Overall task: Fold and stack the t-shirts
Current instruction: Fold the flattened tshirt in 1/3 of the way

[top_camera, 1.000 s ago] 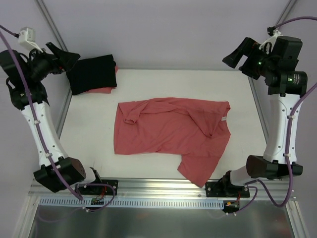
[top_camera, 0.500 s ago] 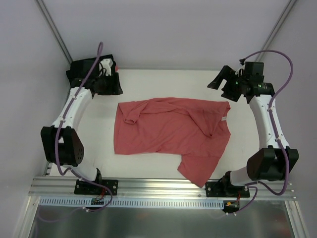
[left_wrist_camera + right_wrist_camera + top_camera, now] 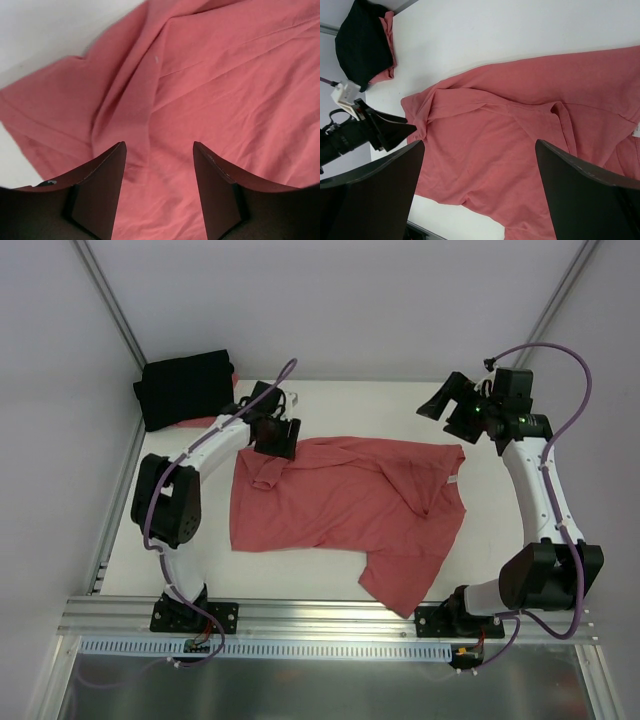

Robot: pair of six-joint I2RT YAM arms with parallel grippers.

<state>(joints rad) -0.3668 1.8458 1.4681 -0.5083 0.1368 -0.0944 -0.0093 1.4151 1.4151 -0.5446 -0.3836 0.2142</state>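
Lower the left gripper, jaws partly apart and empty, onto the bunched far-left sleeve of the coral-red t-shirt sprawled at centre; pinch the hem only, draw outward. Match with the wide, empty right gripper at the far-right corner.

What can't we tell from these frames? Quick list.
1. What the coral cloth under the folded black shirt is: only an edge shows in the top and right wrist views.
2. The neck label print: too small in the top view, cut by the frame edge in the right wrist view.
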